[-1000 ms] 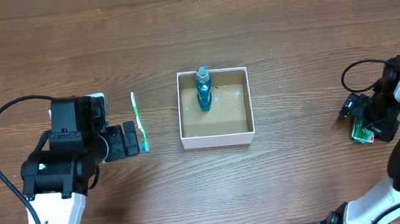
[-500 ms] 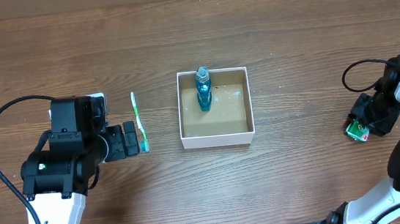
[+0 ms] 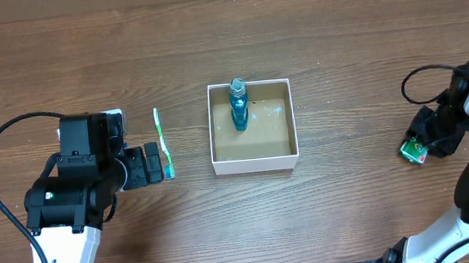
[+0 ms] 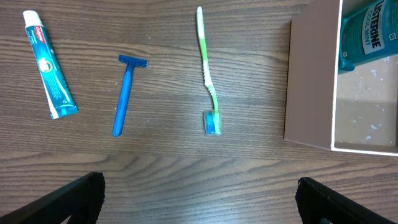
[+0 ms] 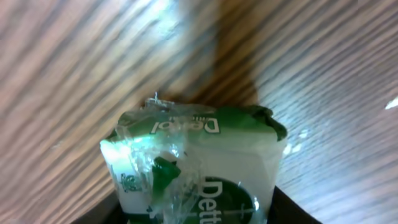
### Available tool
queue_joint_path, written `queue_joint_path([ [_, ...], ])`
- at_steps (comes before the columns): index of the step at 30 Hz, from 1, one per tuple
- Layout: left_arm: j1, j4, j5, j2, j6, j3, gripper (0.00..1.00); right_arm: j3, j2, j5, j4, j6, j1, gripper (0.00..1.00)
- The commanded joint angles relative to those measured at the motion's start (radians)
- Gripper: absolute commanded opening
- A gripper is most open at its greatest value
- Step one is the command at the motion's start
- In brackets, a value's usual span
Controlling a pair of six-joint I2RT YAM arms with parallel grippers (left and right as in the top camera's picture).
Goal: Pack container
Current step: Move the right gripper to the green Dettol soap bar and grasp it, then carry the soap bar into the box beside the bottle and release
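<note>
Though shallow, the container (image 3: 255,163) with one blue mouthwash bottle (image 3: 239,109) inside.

one each: container (image 3: 255,164), mouthwash bottle (image 3: 238,105), toothbrush (image 4: 208,74), razor (image 4: 124,93), toothpaste tube (image 4: 50,65), soap packet (image 5: 193,168).

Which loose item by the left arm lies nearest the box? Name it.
The green toothbrush; the blue razor and the toothpaste tube lie farther from the container.
</note>
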Motion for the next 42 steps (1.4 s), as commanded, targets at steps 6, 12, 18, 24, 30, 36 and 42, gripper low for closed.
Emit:
queue_joint_path([
  [6, 0.005, 0.001, 0.004, 0.000, 0.009, 0.023, 1.00, 0.336, -0.216, -0.111, -0.155, -0.005, 0.219, 0.13],
  [12, 0.005, 0.001, 0.004, 0.000, 0.009, 0.023, 1.00, 0.344, -0.478, -0.092, -0.117, -0.022, 0.554, 0.07],
  [18, 0.005, 0.001, 0.004, 0.000, 0.009, 0.023, 1.00, 0.330, -0.424, -0.013, -0.084, 0.004, 0.850, 0.07],
  [24, 0.005, 0.001, 0.004, 0.000, 0.009, 0.023, 1.00, 0.288, -0.239, -0.023, -0.042, 0.007, 0.918, 0.04],
  [30, 0.005, 0.002, 0.004, 0.000, 0.009, 0.023, 1.00, 0.288, -0.092, -0.059, 0.003, 0.003, 0.918, 0.04],
  [36, 0.005, 0.002, 0.004, 0.000, 0.009, 0.023, 1.00, 0.288, -0.027, -0.060, 0.061, 0.039, 0.918, 0.04],
  [42, 0.005, 0.001, 0.004, 0.000, 0.009, 0.023, 1.00, 0.288, -0.019, -0.059, 0.113, 0.061, 0.918, 0.05],
])
